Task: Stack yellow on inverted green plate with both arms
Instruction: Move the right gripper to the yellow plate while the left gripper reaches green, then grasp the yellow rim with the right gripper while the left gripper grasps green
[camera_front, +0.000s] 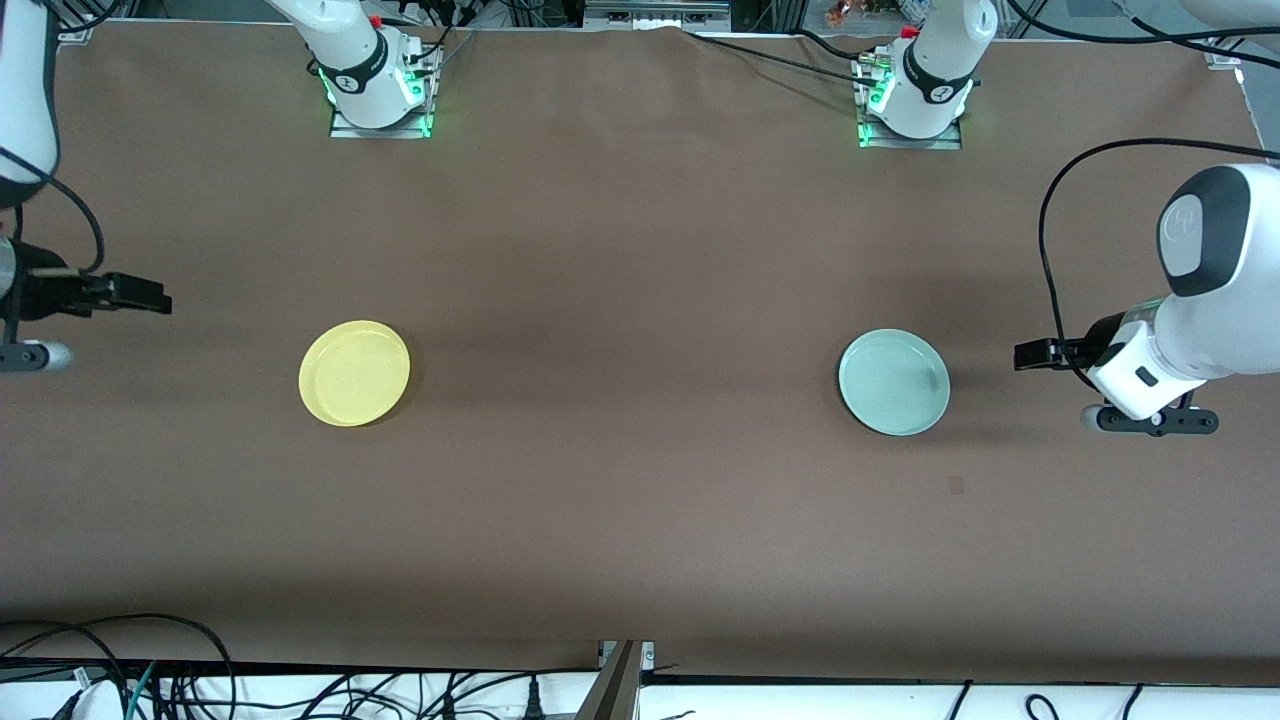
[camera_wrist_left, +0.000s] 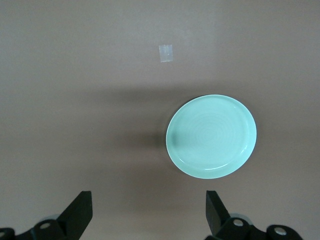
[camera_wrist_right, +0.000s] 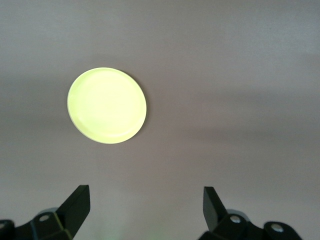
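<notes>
Yellow (camera_front: 354, 373) is the plate we find lying flat on the brown table (camera_front: 640, 500), toward the right arm's end. It is round and shallow, bright yellow, with a low raised rim, and it sits right way up with its hollow facing us. In the right wrist view it glows a pale lemon colour (camera_wrist_right: 107, 105) against the cloth.

Well apart from it, toward the left arm's end and at about the same distance from the front camera, we see the green plate (camera_front: 894, 382). It is a pale mint green, round and shallow, and it too lies with its hollow upward; faint rings show on its inner face in the left wrist view (camera_wrist_left: 211, 136). A small pale scrap of tape (camera_wrist_left: 165, 53) lies on the table near it, a little nearer to the front camera.

We see the right gripper (camera_front: 140, 293) hanging over the bare table at the right arm's end, clear of the yellow plate. Its two black fingers (camera_wrist_right: 77, 206) stand spread wide with nothing between them.

We see the left gripper (camera_front: 1035, 354) over the table just beside the green plate, not touching it. Its fingers (camera_wrist_left: 80, 211) are likewise spread wide and hold nothing.
</notes>
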